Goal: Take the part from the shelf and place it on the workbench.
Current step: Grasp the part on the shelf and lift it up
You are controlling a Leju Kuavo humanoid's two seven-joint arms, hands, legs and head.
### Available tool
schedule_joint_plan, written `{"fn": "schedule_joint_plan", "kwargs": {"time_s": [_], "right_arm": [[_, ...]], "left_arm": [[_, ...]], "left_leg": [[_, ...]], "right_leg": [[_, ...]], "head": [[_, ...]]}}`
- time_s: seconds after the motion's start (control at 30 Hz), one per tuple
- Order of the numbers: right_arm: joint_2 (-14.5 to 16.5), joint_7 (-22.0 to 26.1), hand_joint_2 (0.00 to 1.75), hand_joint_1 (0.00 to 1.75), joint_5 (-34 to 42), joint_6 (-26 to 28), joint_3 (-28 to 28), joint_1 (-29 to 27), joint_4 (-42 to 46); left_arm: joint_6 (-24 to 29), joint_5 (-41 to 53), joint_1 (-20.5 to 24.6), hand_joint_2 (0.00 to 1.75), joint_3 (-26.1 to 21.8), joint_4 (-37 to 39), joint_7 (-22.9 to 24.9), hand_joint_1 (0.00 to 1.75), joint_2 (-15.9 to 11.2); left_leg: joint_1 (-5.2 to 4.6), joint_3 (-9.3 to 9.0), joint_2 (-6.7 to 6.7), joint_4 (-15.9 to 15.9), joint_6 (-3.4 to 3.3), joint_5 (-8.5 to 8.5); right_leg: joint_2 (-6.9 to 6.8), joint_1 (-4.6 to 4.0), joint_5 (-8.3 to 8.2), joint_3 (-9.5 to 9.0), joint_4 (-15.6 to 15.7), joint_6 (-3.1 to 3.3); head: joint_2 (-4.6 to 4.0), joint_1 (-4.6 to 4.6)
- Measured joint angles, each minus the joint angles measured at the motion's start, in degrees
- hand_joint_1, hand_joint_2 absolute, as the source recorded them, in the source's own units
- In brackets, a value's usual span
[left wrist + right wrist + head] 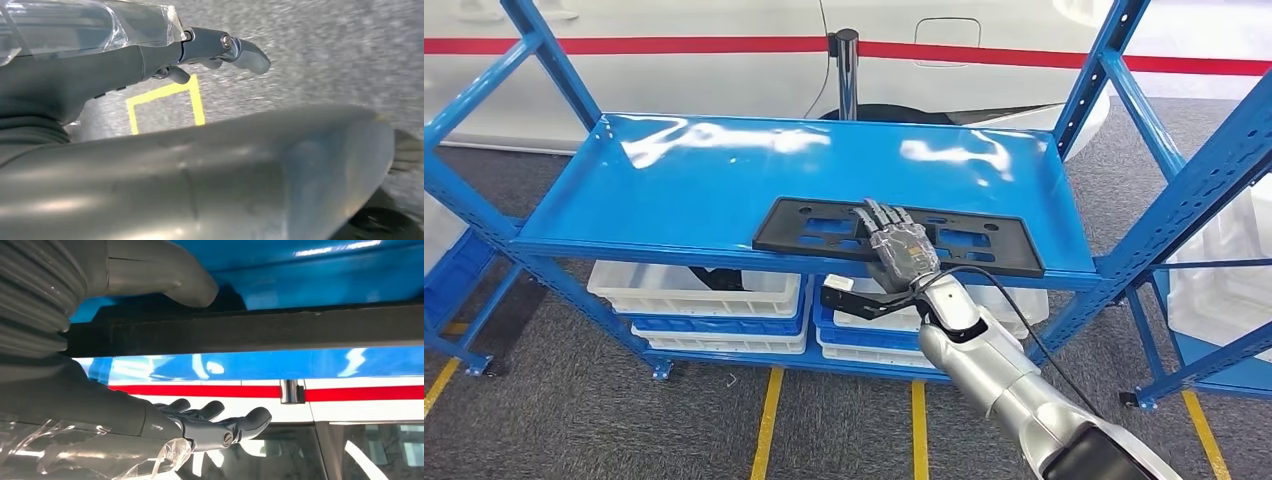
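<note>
Right hand (897,243) spread wide over black part (984,240) at shelf (674,180) front edge, thumb beneath, not yet clamped; left hand (220,50) empty, part-curled; next, closing and lifting clear.

Looks like an industrial workshop or car-plant floor: blue steel bolt-together shelving rack (804,180), white and blue plastic stacking crates (699,305) below, yellow painted floor lines (767,425) on grey carpet, white car body behind a red barrier belt.
</note>
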State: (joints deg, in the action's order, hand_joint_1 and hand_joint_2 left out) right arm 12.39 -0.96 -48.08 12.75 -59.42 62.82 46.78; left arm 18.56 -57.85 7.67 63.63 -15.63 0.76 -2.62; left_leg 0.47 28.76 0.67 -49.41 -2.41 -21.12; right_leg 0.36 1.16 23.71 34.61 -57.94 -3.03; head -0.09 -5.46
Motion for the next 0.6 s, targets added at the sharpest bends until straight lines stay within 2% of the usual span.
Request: {"fn": "schedule_joint_plan", "kwargs": {"time_s": [0.03,0.07,0.1,0.2,0.33,0.4,0.5,0.53,0.6], "right_arm": [[0.01,0.0,1.75,0.0,0.33,-0.64,-0.02,0.1,-0.02],[0.02,-0.01,1.75,0.0,0.63,-1.23,-0.04,0.18,-0.04],[0.04,-0.08,1.75,0.0,0.92,-1.86,-0.06,0.26,-0.08],[0.16,-0.78,1.75,0.0,1.9,-4.42,-0.08,0.64,-0.31],[0.36,-1.91,1.75,0.0,3.14,-6.91,-0.08,1.45,-1.17],[0.48,-2.28,1.75,0.0,3.57,-7.39,-0.08,1.88,-1.8],[0.78,-2.95,1.75,0.0,4.1,-8.33,-0.09,2.57,-2.89],[0.9,-3.18,1.75,0.23,4.28,-8.68,-0.09,2.78,-3.23],[1.1,-3.5,1.75,1.1,4.57,-9.11,-0.08,3.1,-3.86]], "left_arm": [[-0.28,-0.01,0.1,0.0,0.0,0.0,-0.23,0.0,0.0],[-0.52,-0.04,0.19,0.0,0.0,0.0,-0.31,0.0,-0.03],[-0.69,-0.12,0.23,0.0,0.0,0.0,-0.34,0.0,-0.08],[-1.08,-0.65,0.1,0.0,0.0,0.0,-0.48,0.0,-0.19],[-1.21,-1.16,0.08,0.0,-0.02,0.0,-0.9,0.0,-0.19],[-1.21,-1.34,0.04,0.0,-0.02,0.0,-0.95,0.0,-0.19],[-1.18,-1.62,0.03,0.0,-0.03,0.0,-0.96,0.0,-0.18],[-1.16,-1.68,0.03,0.0,-0.04,0.0,-0.96,0.0,-0.18],[-1.12,-1.74,0.02,0.0,-0.04,0.0,-0.96,0.0,-0.18]], "left_leg": [[-0.06,-0.34,0.06,-0.02,0.35,-0.37],[-0.18,-0.48,0.1,-0.11,0.47,-0.72],[-0.31,-0.49,0.12,-0.17,0.2,-0.9],[-0.32,-0.46,0.09,-0.1,-1.12,-0.91],[-0.07,-0.5,0.06,0.12,-1.07,-0.87],[0.02,-0.52,0.06,0.25,-0.64,-0.82],[0.17,-0.59,0.07,0.49,1.09,-0.79],[0.19,-0.6,0.07,0.52,1.45,-0.79],[0.15,-0.59,0.07,0.53,1.59,-0.77]], "right_leg": [[0.01,0.05,-1.74,-1.57,3.77,0.16],[0.02,0.13,-2.53,-2.5,6.0,0.29],[0.08,0.15,-2.62,-2.85,6.87,0.45],[0.27,0.0,-2.56,-2.76,7.06,0.63],[0.33,-0.42,-2.39,-2.66,7.01,1.03],[0.32,-0.54,-2.34,-2.65,6.99,1.16],[0.31,-0.6,-2.34,-2.65,6.98,1.31],[0.31,-0.6,-2.36,-2.66,6.98,1.37],[0.31,-0.58,-2.42,-2.68,7.02,1.49]], "head": [[0.0,0.0],[0.0,0.01],[0.0,0.0],[-0.01,-0.02],[0.0,-0.02],[-0.01,-0.02],[-0.01,-0.01],[0.0,0.0],[0.0,0.0]]}}
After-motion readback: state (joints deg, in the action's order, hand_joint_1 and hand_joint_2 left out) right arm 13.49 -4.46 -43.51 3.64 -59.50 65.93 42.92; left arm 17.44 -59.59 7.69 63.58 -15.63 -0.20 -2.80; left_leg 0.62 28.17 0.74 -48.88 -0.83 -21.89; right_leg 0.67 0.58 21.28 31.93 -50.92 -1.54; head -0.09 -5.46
